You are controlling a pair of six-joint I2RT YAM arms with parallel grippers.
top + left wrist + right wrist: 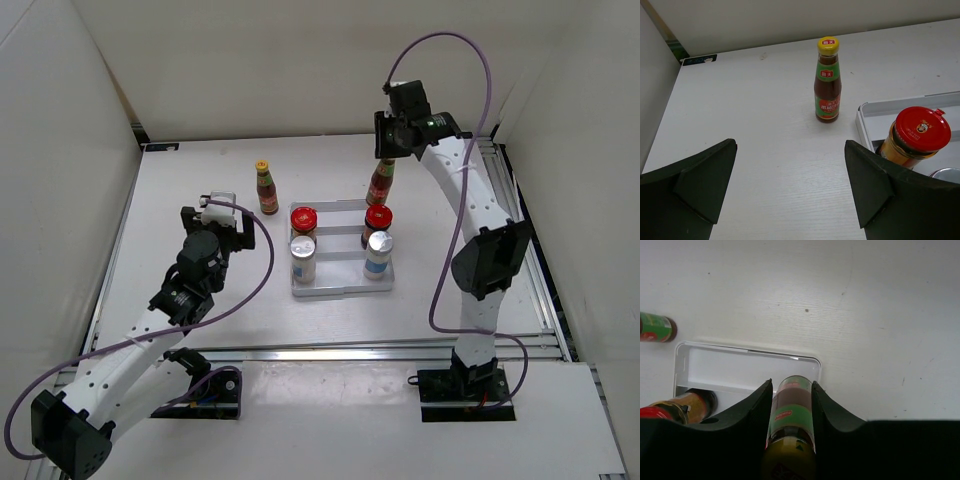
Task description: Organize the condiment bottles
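Right wrist view: right pincer (pixel 791 385) grasping sauce bottle (pixel 792 412) at far corner of tray (pixel 740 365), placement apparently pending (lower upright, release); left pincer (pixel 790 146) spread, empty.

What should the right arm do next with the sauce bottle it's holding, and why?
Probably lower it and then open. The right gripper is shut on the tall dark-red yellow-capped sauce bottle over the bare far-right corner of the flat white ribbed tray, just beyond the squat red-lidded jar.
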